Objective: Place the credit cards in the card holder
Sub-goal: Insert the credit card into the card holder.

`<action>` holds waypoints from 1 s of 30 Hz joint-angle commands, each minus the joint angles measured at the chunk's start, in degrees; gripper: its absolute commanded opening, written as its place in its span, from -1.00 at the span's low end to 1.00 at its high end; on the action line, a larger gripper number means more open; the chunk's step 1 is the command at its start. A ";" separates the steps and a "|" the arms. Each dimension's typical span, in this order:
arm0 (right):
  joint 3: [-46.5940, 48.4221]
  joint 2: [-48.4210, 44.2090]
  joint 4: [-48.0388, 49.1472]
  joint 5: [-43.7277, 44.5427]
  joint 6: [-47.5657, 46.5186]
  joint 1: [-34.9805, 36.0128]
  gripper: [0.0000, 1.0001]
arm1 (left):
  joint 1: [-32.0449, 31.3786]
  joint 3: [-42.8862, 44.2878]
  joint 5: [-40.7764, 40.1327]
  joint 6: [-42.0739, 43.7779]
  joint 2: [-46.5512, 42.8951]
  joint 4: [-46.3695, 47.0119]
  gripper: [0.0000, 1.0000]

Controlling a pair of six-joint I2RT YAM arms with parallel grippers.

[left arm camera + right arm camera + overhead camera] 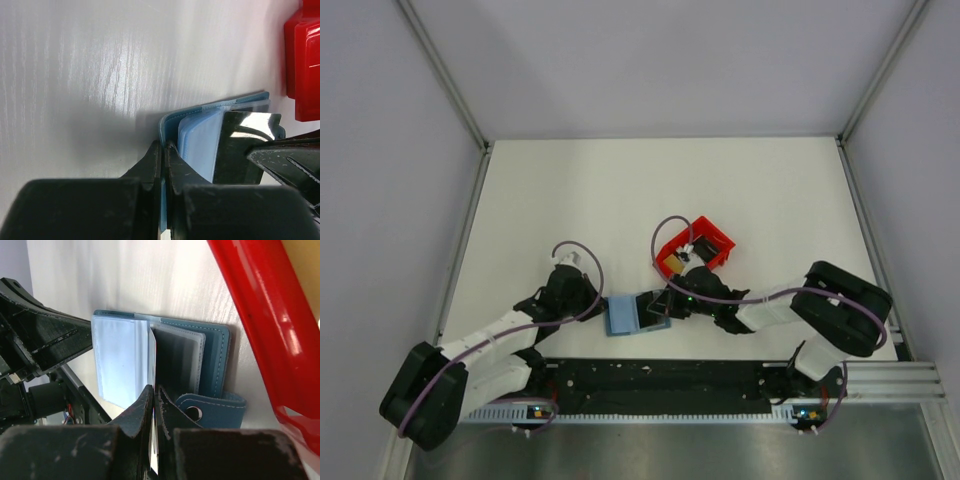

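Observation:
The teal-blue card holder (623, 316) lies open on the table between my arms, its clear pockets (120, 360) facing up. My left gripper (165, 148) is shut on the holder's left cover edge (169, 122); it also shows in the top view (597, 305). My right gripper (155, 391) is shut on a dark glossy credit card (241, 150), held on edge over the holder's pockets, its far edge among the pocket leaves (151, 347). A gold card (673, 265) lies in the red bin (711, 243). Other cards are hidden.
The red bin's wall (260, 315) stands close to the right of the holder; the bin also shows in the left wrist view (302, 65). The holder's snap strap (215, 409) sticks out at its near right. The black base rail (650, 378) runs along the near table edge.

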 commanded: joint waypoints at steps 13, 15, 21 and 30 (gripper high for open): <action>2.19 5.33 2.03 -1.88 -0.13 -0.29 -1.00 | 0.11 -0.73 -2.18 0.81 1.72 -1.52 -1.00; 1.67 4.63 2.91 -1.62 -0.48 -0.03 -1.00 | 0.11 -0.64 -2.53 0.28 2.07 -1.78 -1.00; -1.15 -1.25 4.24 2.42 -2.15 0.50 -1.00 | 0.11 -0.20 -3.50 -0.16 2.86 -2.66 -1.00; 0.96 -6.37 -0.77 2.43 -5.14 0.76 -1.00 | 0.11 -0.02 -3.23 0.46 2.78 -2.40 -1.00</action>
